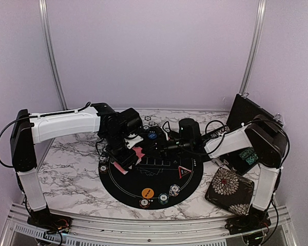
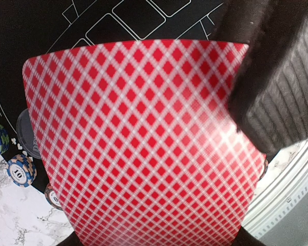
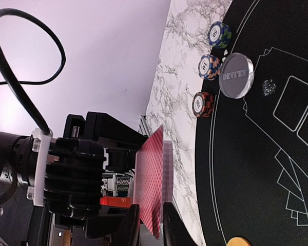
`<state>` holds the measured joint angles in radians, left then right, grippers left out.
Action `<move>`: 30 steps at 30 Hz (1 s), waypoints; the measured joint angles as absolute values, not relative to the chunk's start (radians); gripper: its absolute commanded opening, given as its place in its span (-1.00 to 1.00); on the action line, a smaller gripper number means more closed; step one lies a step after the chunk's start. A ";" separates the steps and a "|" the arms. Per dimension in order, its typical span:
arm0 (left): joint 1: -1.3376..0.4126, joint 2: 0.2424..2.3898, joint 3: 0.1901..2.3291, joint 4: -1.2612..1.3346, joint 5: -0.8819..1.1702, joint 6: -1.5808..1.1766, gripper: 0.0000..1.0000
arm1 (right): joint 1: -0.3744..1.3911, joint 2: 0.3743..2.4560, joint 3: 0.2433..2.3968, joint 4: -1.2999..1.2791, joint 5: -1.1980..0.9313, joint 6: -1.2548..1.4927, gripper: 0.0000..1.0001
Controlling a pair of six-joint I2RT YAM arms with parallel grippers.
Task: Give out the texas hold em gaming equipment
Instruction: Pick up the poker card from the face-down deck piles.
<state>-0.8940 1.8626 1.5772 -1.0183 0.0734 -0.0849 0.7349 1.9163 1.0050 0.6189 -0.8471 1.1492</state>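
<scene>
My left gripper (image 1: 127, 154) is shut on a deck of red-diamond-backed playing cards (image 1: 135, 155) above the left side of the round black mat (image 1: 118, 184). The deck (image 2: 143, 148) fills the left wrist view and hides that gripper's fingers. My right gripper (image 3: 151, 228) reaches in from the right. Its fingers (image 3: 131, 225) stand close on either side of the front card (image 3: 150, 179), pinching its near edge. Three chip stacks (image 3: 209, 66) and a clear dealer button (image 3: 236, 75) lie at the mat's rim. An orange disc (image 1: 148, 193), more chips (image 1: 164, 197) and a red-edged triangle (image 1: 183, 171) lie near the front.
A floral pouch (image 1: 229, 189) lies at the front right beside the right arm. A black case (image 1: 246, 118) leans at the back right. A blue disc (image 1: 152, 136) and chips (image 1: 146, 127) sit at the mat's far edge. Both arms crowd the mat's centre.
</scene>
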 measured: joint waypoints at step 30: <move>-0.895 1.863 1.574 -1.018 0.067 -0.089 -0.08 | 0.699 1.877 0.965 0.691 -0.863 1.224 -1.00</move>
<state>-0.8948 1.8626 1.5742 -1.0183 0.0666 -0.0887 0.6994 1.8774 0.9649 0.6907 -0.8631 1.2236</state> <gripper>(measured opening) 0.670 0.004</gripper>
